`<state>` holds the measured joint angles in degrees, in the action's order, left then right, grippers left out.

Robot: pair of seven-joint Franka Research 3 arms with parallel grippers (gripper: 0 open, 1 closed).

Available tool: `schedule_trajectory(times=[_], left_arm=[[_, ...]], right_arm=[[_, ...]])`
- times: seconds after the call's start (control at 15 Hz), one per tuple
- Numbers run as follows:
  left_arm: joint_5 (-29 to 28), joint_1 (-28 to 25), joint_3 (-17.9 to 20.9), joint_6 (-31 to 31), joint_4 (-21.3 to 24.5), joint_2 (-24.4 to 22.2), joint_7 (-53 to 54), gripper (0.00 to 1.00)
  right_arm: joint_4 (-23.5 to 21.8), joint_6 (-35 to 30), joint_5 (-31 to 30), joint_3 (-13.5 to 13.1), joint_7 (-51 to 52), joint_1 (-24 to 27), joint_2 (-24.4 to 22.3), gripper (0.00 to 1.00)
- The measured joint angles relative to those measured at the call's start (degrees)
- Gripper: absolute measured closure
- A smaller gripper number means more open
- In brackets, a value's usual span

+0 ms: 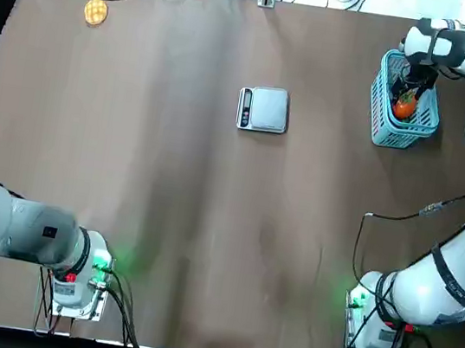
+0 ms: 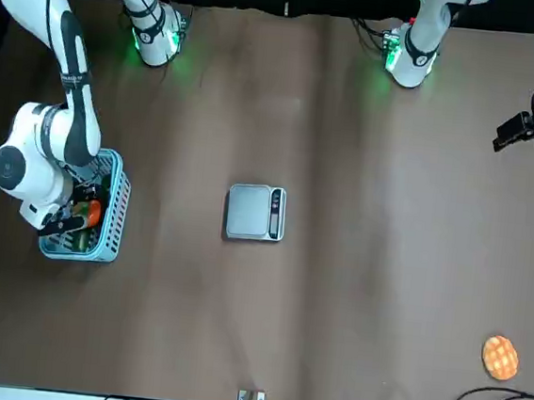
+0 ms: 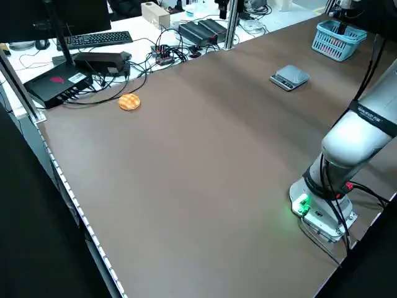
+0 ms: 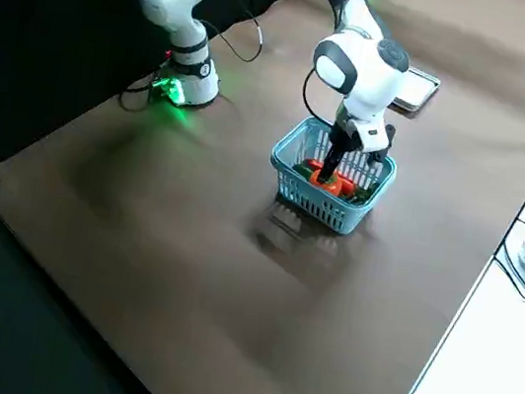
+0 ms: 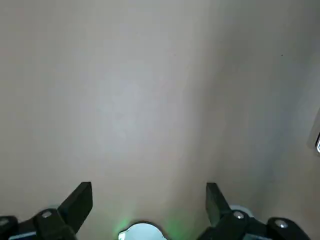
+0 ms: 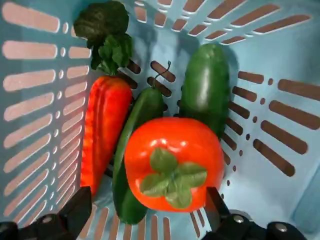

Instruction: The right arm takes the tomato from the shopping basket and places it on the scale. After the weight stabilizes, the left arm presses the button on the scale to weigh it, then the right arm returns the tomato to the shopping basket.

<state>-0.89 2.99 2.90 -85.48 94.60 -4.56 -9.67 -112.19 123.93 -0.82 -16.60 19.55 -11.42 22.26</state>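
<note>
Spread wide, the two black fingers of my right gripper (image 6: 149, 194) point down into the shopping basket (image 1: 380, 117), one to each side of the tomato (image 6: 202, 145); whether either touches its skin I cannot tell. Looking down on the table my way, with 12 away from me, the basket stands toward 2 o'clock, thin light-blue plastic pierced by rounded slots. The tomato inside is squat and glossy, smooth orange-red under a matte, leafy green cap. It partly covers a slender green vegetable (image 6: 131, 200) with a wiry, curling stem. Beside these lie a stouter, shiny green vegetable (image 6: 206, 85) with a blunt round end, and a ridged orange-red one (image 6: 104, 125), tapered, with crinkled dark leaves.

Just past the middle of the table, toward 12 o'clock, sits the scale (image 1: 268, 109), a flat silver-grey square with softened corners, its dark control strip along the 9 o'clock edge. My left gripper (image 5: 149, 186), fingers wide apart around bare air, hangs over the smooth brown tabletop (image 1: 171, 174) between 8 and 9 o'clock. Toward 10 o'clock lies a flat yellow-orange disc (image 1: 96, 12), its face patterned with a waffle grid
</note>
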Motion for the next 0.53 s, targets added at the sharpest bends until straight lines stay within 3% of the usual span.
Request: schedule_trajectory(times=[0.2,0.53], left_arm=[[0.00,0.00,0.00,0.00,0.00,0.00,0.00,0.00],[0.00,0.00,0.01,0.04,0.01,0.00,0.00,0.00]], right_arm=[[1.32,-2.36,0.00,0.04,0.00,-0.06,-0.69,0.00],[8.52,-9.45,0.00,0.08,0.00,-0.10,-4.62,0.00]])
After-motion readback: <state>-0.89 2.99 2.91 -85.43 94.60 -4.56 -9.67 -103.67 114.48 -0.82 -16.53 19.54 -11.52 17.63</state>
